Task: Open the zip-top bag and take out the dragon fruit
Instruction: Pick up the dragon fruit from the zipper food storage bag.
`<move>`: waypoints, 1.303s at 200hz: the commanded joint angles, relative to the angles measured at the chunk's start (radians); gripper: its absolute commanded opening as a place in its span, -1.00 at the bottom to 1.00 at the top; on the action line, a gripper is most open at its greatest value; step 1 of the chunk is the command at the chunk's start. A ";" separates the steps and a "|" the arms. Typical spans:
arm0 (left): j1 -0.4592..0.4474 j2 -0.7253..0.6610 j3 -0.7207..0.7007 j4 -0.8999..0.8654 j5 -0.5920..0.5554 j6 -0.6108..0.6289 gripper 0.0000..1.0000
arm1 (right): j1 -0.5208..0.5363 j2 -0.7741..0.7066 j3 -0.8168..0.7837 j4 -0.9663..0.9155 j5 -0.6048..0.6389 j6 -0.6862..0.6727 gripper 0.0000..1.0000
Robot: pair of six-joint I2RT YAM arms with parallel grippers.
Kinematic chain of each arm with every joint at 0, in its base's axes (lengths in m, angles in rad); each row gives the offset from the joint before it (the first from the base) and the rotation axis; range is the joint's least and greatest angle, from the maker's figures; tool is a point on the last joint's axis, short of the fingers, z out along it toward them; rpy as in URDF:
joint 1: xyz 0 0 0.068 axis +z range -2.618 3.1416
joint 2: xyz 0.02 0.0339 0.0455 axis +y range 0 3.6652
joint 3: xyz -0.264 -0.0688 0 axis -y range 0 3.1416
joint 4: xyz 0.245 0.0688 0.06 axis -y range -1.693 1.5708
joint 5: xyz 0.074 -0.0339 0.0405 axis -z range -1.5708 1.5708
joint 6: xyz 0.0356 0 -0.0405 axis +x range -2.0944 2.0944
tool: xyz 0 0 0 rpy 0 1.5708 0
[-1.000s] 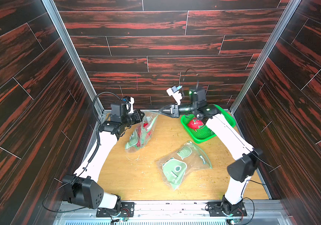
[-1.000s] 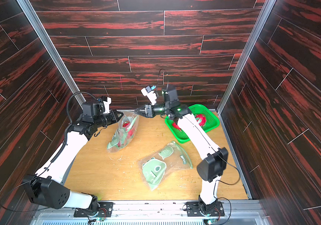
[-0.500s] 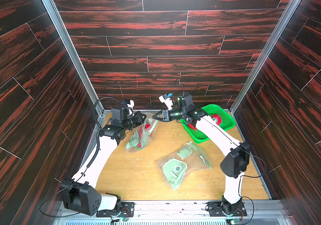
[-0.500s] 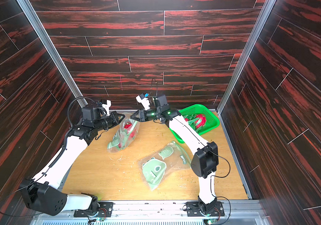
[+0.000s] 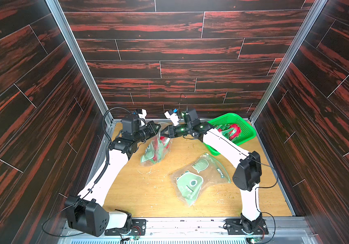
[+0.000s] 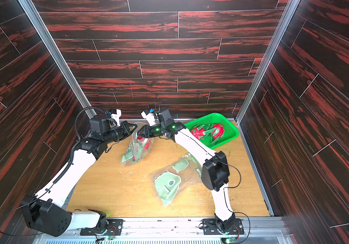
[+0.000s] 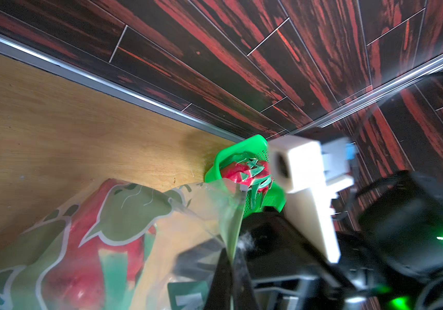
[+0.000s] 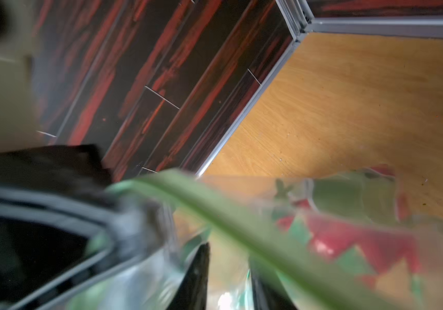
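The flat bag (image 5: 199, 179), well short of both claws towards the robot's base, bore green cartoon prints and pale lettering reading "NIU". The left claw (image 5: 159, 128) was clenched on the rim of the bag (image 5: 155, 149). The right claw (image 5: 165, 133) met that rim, fingers (image 8: 197, 271) apart around film, grip unclear. A dragon fruit (image 7: 80, 268), red-pink with green scales, sat bagged just beneath both claws. More fruit (image 5: 234, 128) lay in the basket (image 5: 248, 132) behind the right claw.

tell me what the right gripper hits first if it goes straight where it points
The bag, at its green zip strip, right ahead of the right gripper and its jaws; the left gripper holds that bag's top. A dragon fruit lies behind the film. Blur hides whether it already touches.
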 commanded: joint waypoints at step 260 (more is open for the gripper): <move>-0.011 -0.071 -0.094 0.142 0.013 0.044 -1.00 | 0.017 -0.043 0.040 -0.483 0.287 -0.105 -0.41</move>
